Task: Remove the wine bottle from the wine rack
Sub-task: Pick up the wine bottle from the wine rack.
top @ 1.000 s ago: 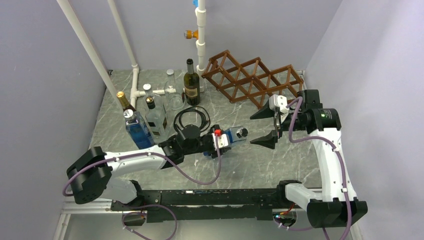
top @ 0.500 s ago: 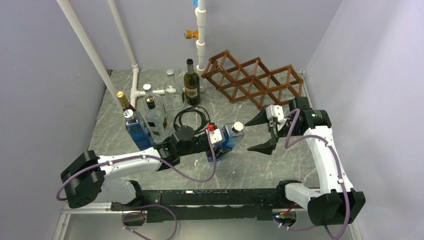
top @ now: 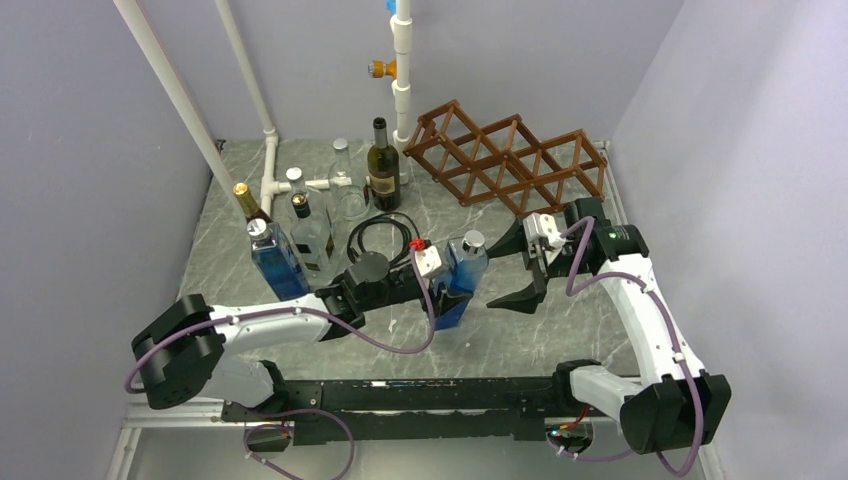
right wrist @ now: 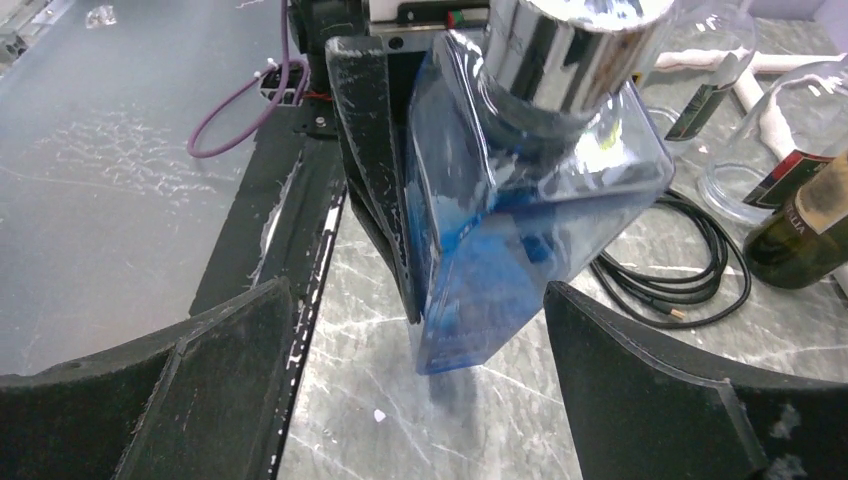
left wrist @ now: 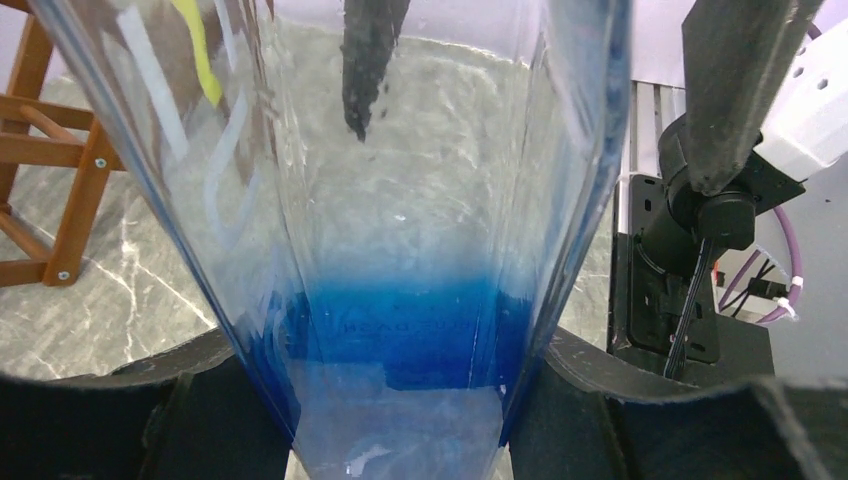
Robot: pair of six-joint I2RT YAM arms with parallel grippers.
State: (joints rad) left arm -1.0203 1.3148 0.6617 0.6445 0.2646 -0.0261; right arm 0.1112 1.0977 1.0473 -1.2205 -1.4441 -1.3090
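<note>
Two black fingers (left wrist: 130, 410) of the left gripper (top: 441, 288) pinch the lower body of the blue bottle (top: 463, 282), one on each flat side, partly spread. That arm reaches well above the table toward the right gripper, holding the bottle tilted in front of the rack and clear of its cells. The right gripper (top: 509, 268) is spread wide, its fingers pointing at the bottle's silver cap (right wrist: 560, 50) and apart from it, its elbow bent near the table's front right corner. The bottle's bottom corner is clear of the table (top: 560, 320).
</note>
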